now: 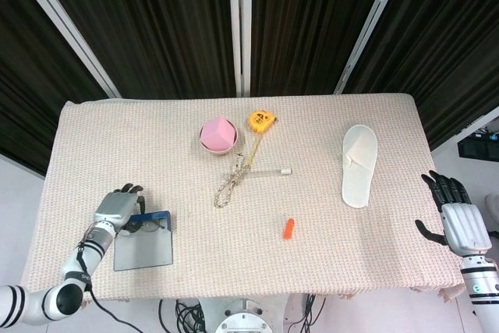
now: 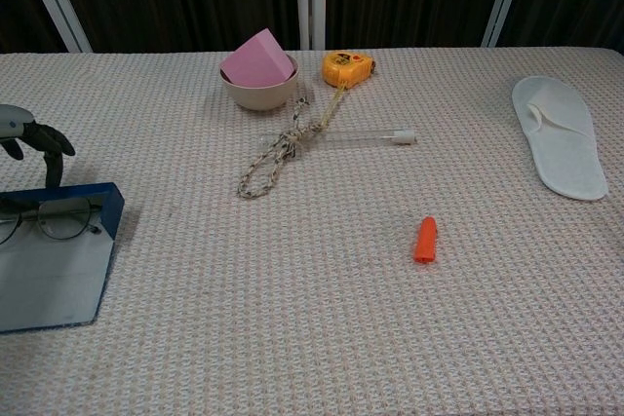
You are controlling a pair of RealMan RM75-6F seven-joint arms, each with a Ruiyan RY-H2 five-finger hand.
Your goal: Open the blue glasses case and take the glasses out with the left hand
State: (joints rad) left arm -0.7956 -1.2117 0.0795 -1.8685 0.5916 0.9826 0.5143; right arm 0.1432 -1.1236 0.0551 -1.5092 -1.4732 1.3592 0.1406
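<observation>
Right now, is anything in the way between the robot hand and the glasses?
No. The blue case lies open, so the glasses sit uncovered inside. The left robot hand hovers right at them, with nothing visible between.

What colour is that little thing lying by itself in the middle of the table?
The small cap-like piece is bright orange, clearest in the chest view.
</observation>
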